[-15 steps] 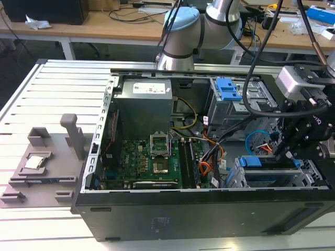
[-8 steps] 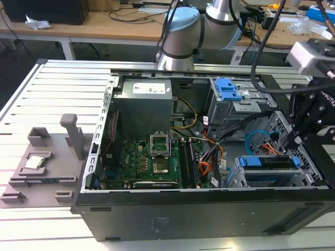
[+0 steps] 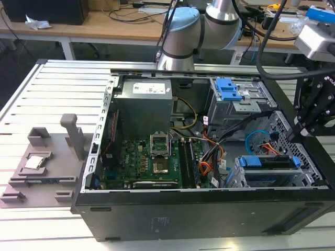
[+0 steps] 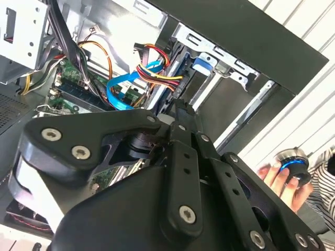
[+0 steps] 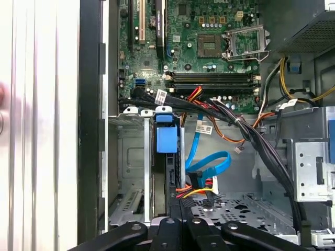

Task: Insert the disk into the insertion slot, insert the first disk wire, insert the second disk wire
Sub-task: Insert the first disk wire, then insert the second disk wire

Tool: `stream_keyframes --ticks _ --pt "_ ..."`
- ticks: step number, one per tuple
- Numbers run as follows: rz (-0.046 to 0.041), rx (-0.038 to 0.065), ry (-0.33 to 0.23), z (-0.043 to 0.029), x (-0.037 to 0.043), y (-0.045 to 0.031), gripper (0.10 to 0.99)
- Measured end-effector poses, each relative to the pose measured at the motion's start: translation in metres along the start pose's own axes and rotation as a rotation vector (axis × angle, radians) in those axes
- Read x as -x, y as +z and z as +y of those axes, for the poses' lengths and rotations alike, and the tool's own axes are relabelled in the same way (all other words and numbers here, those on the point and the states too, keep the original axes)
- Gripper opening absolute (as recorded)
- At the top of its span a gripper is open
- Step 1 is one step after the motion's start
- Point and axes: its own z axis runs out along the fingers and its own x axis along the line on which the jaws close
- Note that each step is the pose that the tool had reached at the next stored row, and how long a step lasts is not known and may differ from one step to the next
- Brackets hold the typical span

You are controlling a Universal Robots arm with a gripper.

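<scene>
Lower right of the exterior view: the disk (image 3: 268,162) sits in its blue carrier inside the insertion slot (image 3: 238,178). The second disk wire (image 3: 255,141) curls loose just above it, and the gripper (image 3: 293,133) hangs beside the cage, jaws apparently pressed together with nothing identifiable between them. In the first wrist view the gripper (image 5: 180,219) lines up with the disk's connector edge, where the orange-red wire bundle (image 5: 194,191) crowds in. Judgement: wire insertion calls for the plug held square to its socket and pushed straight, neighbouring cables kept off the mating faces.
</scene>
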Motion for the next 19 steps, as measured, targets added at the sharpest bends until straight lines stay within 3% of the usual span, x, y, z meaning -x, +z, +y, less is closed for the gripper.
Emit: stream_keyframes --ticks 7,8,9,11,12,13,15,19 --pt "0.0002 0.0 0.0 0.0 0.0 -0.0003 0.114" --pt "0.0001 0.0 0.0 0.0 0.0 -0.0003 0.169" --pt "0.0001 0.0 0.0 0.0 0.0 -0.0003 0.169" --pt "0.0002 0.0 0.0 0.0001 0.0 -0.0004 0.302" --pt "0.0002 0.0 0.0 0.0 0.0 -0.0005 0.302" --pt "0.0008 0.0 -0.006 0.0001 0.0006 -0.0004 0.302" --pt "0.0029 0.0 -0.081 0.0 0.0006 0.0009 0.302" --pt "-0.0032 -0.001 -0.1 0.0011 0.013 0.0038 0.302"
